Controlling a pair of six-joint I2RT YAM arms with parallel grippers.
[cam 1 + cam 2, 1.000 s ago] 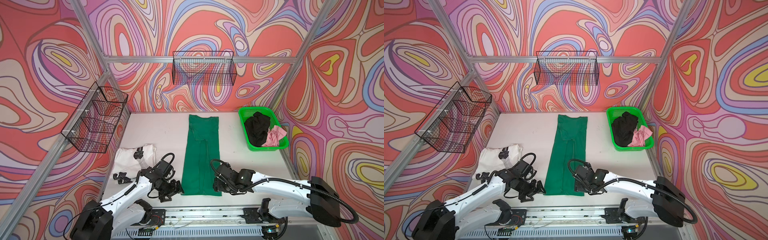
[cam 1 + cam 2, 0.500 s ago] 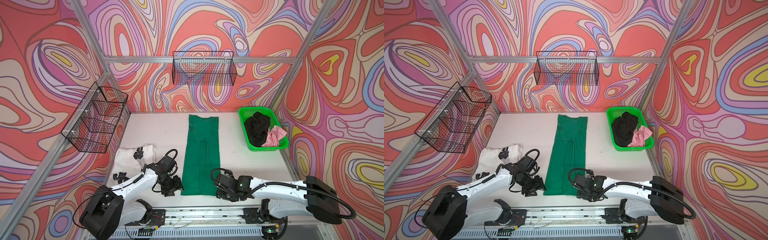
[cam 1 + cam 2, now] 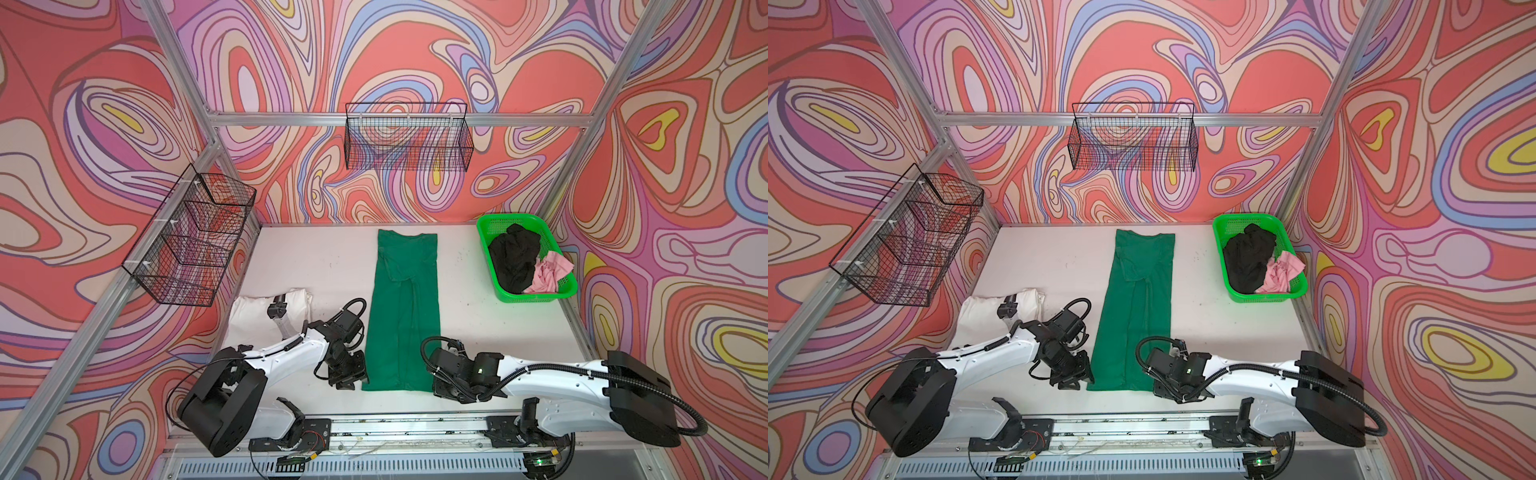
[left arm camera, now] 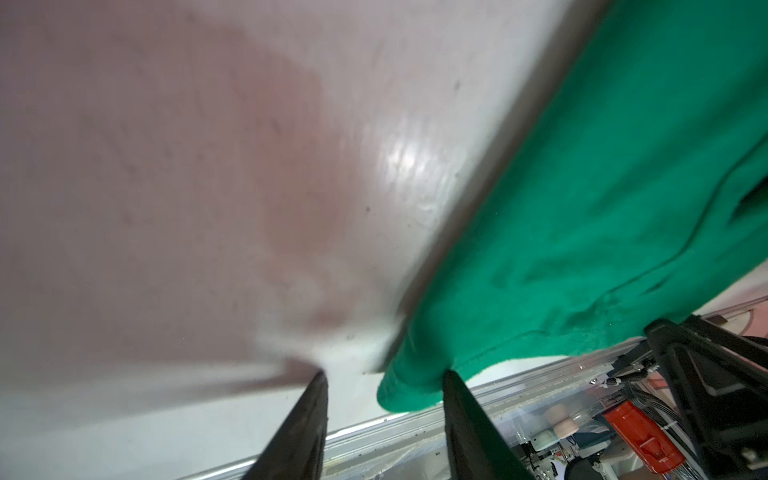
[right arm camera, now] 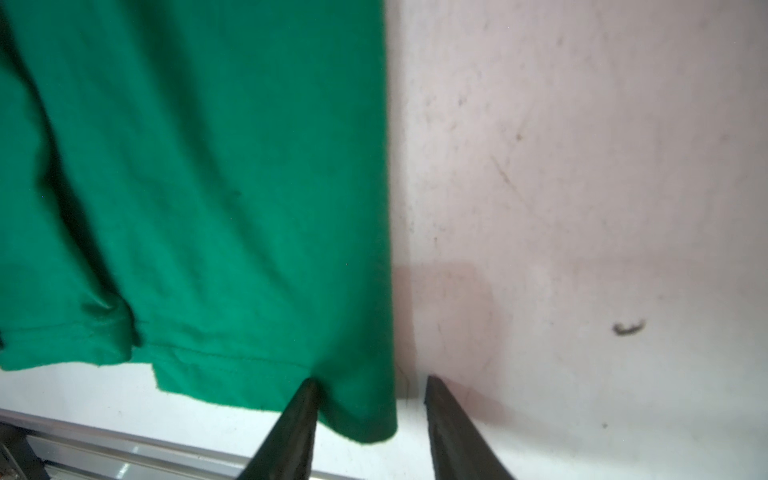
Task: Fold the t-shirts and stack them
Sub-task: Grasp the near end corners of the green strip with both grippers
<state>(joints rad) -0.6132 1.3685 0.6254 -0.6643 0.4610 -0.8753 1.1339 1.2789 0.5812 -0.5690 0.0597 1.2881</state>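
- green shirt (image 3: 401, 316) was matt soft cloth
- table (image 3: 324, 266) was smooth, faintly glossy, scuffed
- basket (image 3: 509, 217) was glossy perforated plastic
- wire rack (image 3: 409, 141) was black metal mesh

The spread t-shirt (image 3: 401, 316) lies lengthwise down the middle of the table (image 3: 324, 257), with its hem at the near end. Left of its near half, well apart, lies the folded t-shirt (image 3: 249, 320). Right of its far half, also well apart, stands the plastic basket (image 3: 485, 232). In the basket, the smaller t-shirt (image 3: 548, 274) lies against the right side of the bundled t-shirt (image 3: 515, 257). The left gripper (image 4: 384, 372) straddles the spread t-shirt's near left corner, and the right gripper (image 5: 370, 378) straddles its near right corner. Behind its far end, up on the wall, hangs the wire basket (image 3: 409, 141). The wire rack (image 3: 191, 241) hangs to its left.
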